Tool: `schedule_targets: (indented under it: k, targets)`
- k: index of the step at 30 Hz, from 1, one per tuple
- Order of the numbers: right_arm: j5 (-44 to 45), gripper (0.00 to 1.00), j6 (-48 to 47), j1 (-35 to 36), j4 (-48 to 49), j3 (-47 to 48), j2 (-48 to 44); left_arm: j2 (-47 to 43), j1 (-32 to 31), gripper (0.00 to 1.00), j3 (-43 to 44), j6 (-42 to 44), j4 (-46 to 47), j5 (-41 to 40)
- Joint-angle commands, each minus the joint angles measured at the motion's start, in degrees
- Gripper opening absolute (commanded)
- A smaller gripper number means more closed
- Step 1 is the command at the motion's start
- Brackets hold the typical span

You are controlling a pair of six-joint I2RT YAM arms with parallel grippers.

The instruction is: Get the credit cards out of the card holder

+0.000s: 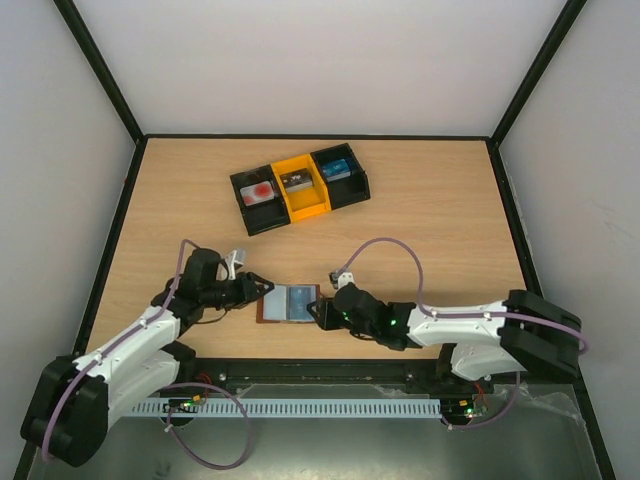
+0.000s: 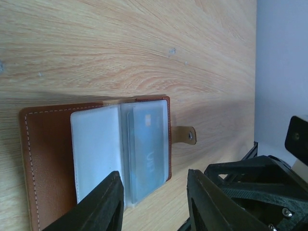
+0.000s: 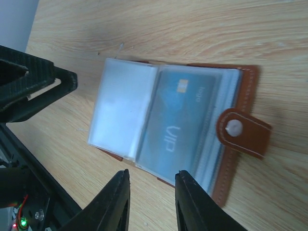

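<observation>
The card holder (image 1: 288, 303) lies open and flat on the desk (image 1: 420, 210), between the two arms. A blue card (image 3: 187, 120) marked VIP sits in a clear sleeve inside it. The left tool (image 1: 262, 291) is partly open, its gap facing one edge of the holder; whether it touches cannot be told. The right tool (image 1: 320, 311) is partly open at the opposite side and grips nothing. The three-part tray (image 1: 308, 211) stands well apart, farther back.

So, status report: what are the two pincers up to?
Left pincer, right pincer: open, nothing gripped, flanking the card holder. Holder spread open, blue card inside its sleeve. Nothing in the way.
</observation>
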Motion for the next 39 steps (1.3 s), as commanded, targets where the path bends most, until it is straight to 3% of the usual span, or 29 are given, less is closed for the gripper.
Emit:
schedule_targets:
  k: [1,4,17,23,29,39]
  targets:
    - [-2.6,0.26,0.9,-0.3,6.3,2.7,5.2,2.2,-1.4,0.38,-2.7,-3.6,7.5,1.0]
    - [-3.0,0.25,1.2,-0.3,7.3,4.0,8.6,4.0,-2.9,0.37,-3.9,-5.3,11.7,1.7]
    - [2.7,0.23,-0.5,-1.7,7.4,4.5,15.0,11.7,-4.5,0.34,-6.0,-3.2,13.4,-4.5]
    - [0.9,0.23,-0.8,-2.2,9.0,4.5,17.6,12.4,-4.5,0.33,-6.8,-3.0,13.8,-5.3]
    - [0.3,0.19,-1.3,-2.6,9.4,4.4,19.1,12.2,-4.5,0.26,-6.9,-2.8,12.9,-5.9]
    - [2.9,0.18,-2.3,-3.1,5.5,5.9,16.7,10.4,-4.6,0.23,-7.9,-3.4,11.9,-6.0]
